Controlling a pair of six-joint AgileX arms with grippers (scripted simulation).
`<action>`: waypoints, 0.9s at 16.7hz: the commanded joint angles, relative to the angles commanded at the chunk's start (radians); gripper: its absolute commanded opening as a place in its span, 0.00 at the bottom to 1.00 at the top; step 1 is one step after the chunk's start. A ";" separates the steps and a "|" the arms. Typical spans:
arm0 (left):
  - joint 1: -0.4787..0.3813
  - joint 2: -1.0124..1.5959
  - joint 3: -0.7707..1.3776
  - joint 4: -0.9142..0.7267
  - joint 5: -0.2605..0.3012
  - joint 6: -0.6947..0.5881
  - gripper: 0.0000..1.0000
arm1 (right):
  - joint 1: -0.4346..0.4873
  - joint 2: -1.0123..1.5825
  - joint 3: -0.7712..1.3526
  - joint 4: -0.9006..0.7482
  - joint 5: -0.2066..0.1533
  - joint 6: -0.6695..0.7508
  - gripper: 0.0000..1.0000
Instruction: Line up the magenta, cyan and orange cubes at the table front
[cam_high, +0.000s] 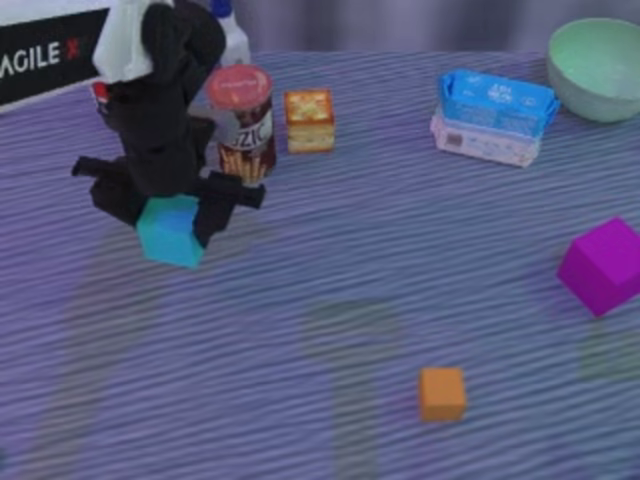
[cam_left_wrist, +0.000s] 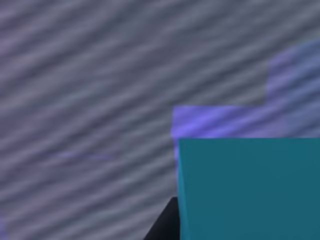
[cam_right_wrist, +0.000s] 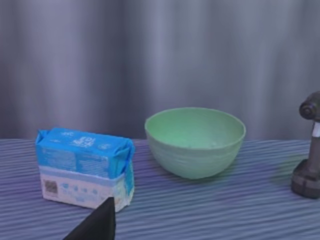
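Observation:
The cyan cube (cam_high: 168, 232) sits at the left of the table (cam_high: 400, 230), between the black fingers of my left gripper (cam_high: 168, 220), which is shut on it. In the left wrist view the cyan cube (cam_left_wrist: 250, 190) fills the lower corner, with one dark finger (cam_left_wrist: 167, 225) pressed to its side. Whether it rests on the cloth I cannot tell. The magenta cube (cam_high: 603, 265) lies at the right edge. The small orange cube (cam_high: 442, 393) lies front of centre. My right gripper is out of the top view. One fingertip (cam_right_wrist: 102, 225) shows in its wrist view, touching nothing.
Right behind the left gripper stand a red-lidded snack can (cam_high: 243, 120) and a patterned yellow-orange box (cam_high: 309, 120), with a white bottle (cam_high: 230, 35) farther back. A blue packet (cam_high: 495, 117) (cam_right_wrist: 85, 167) and a green bowl (cam_high: 597, 68) (cam_right_wrist: 195, 141) are back right.

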 joint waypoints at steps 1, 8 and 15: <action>-0.057 -0.003 -0.004 -0.005 -0.001 -0.090 0.00 | 0.000 0.000 0.000 0.000 0.000 0.000 1.00; -0.437 -0.062 -0.051 -0.018 -0.009 -0.674 0.00 | 0.000 0.000 0.000 0.000 0.000 0.000 1.00; -0.562 -0.099 -0.068 -0.011 -0.017 -0.823 0.00 | 0.000 0.000 0.000 0.000 0.000 0.000 1.00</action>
